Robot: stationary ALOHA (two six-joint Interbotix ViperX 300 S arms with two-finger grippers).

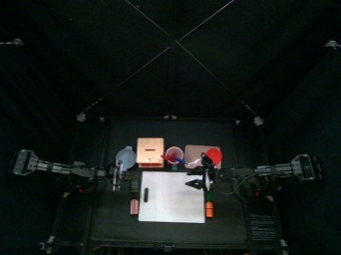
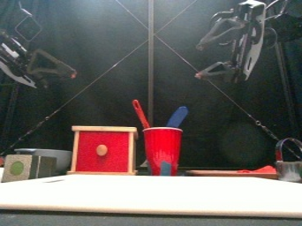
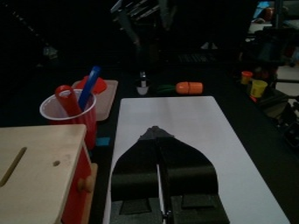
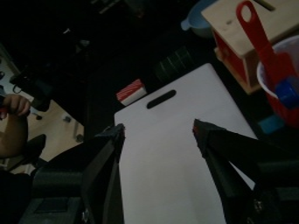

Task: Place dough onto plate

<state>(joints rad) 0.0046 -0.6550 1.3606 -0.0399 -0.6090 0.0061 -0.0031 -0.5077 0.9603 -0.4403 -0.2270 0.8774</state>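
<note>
The red dough lies on the right part of the pale plate, behind the white board. In the front view the dough is a low red lump on the plate at the right. My right gripper hangs high above the board's right side, near the plate. Its jaws stand wide open and empty in the right wrist view and in the front view. My left gripper is shut and empty beyond the board's left end, raised at the left.
A white board with a handle slot covers the table's front. Behind it stand an orange-tan wooden block with a red drawer front and a red cup holding a red and a blue utensil. A small orange item lies by the board.
</note>
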